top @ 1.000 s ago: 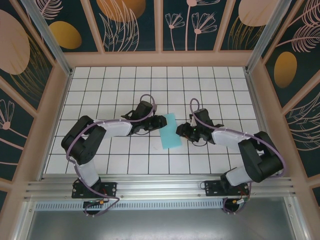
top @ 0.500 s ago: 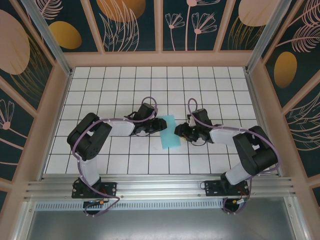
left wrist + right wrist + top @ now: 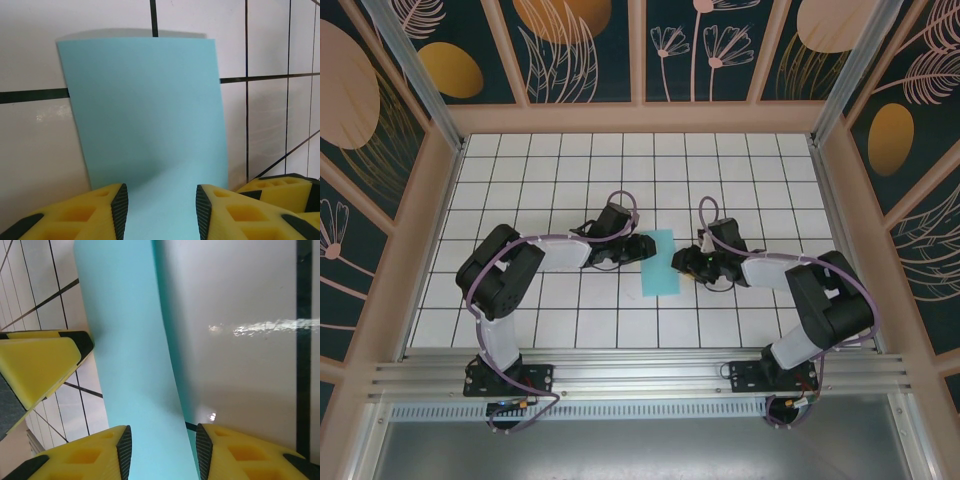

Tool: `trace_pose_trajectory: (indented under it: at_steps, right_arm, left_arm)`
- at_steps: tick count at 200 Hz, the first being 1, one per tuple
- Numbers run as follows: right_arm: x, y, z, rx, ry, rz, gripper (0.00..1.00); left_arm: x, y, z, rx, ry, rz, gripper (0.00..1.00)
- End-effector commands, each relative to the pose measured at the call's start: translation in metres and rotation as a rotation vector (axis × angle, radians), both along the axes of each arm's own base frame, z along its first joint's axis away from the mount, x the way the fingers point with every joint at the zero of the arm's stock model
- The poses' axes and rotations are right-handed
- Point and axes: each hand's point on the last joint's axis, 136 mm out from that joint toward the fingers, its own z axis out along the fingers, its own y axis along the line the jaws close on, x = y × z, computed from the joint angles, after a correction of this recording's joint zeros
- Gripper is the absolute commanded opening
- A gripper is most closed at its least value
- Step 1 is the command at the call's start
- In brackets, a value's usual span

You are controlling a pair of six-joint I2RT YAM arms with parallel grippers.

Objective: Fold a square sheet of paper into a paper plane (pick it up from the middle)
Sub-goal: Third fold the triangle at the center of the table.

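The square sheet of paper [image 3: 658, 263] lies on the white tiled table [image 3: 570, 170]. From the overhead camera it shows as a light turquoise oblong, longer than it is wide, with its long side running away from the arm bases.

The left gripper [image 3: 645, 246] sits at the sheet's left edge, toward the far end. The right gripper [image 3: 678, 262] sits at the sheet's right edge, about halfway along. The two arms reach in low from either side, so the sheet lies between the grippers.

In the left wrist camera the sheet [image 3: 145, 110] stretches away from the left gripper [image 3: 161, 212]. The jaws are parted to a middling gap, with turquoise paper filling the space between the black pads. The paper spreads wider than that gap. Close to the fingers it curves up a little from the tiles, and its far end is lifted a little too. Just off the sheet's right edge is a yellow finger [image 3: 280, 187] of the other gripper.

In the right wrist camera the sheet [image 3: 130, 365] is a long band running between the half-parted jaws of the right gripper [image 3: 162, 452]. One long edge casts a shadow on the tile beside it. From these angles I cannot tell whether either gripper's pads are actually touching the paper.
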Motion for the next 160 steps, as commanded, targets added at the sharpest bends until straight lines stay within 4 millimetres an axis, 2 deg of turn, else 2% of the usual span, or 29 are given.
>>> trace_pose_trajectory:
  at_steps: [1, 26, 71, 114, 160]
  right_arm:
    - [0.008, 0.001, 0.006, 0.018, -0.051, 0.019, 0.43]
    - [0.007, 0.009, 0.007, 0.059, -0.043, 0.055, 0.43]
    - [0.003, 0.01, 0.0, 0.068, -0.012, 0.054, 0.42]
    - [0.001, 0.015, 0.011, 0.122, -0.03, 0.06, 0.39]
    - [-0.001, 0.015, 0.014, 0.137, -0.031, 0.056, 0.38]
  left_arm:
    - [-0.002, -0.002, -0.004, 0.015, 0.004, -0.024, 0.44]
    - [-0.002, -0.002, -0.004, 0.02, 0.001, -0.025, 0.44]
    - [-0.002, -0.001, -0.003, 0.021, 0.002, -0.024, 0.45]
    - [-0.001, 0.0, 0.003, 0.018, -0.012, -0.021, 0.45]
    - [-0.001, -0.002, 0.006, 0.012, -0.016, -0.026, 0.45]
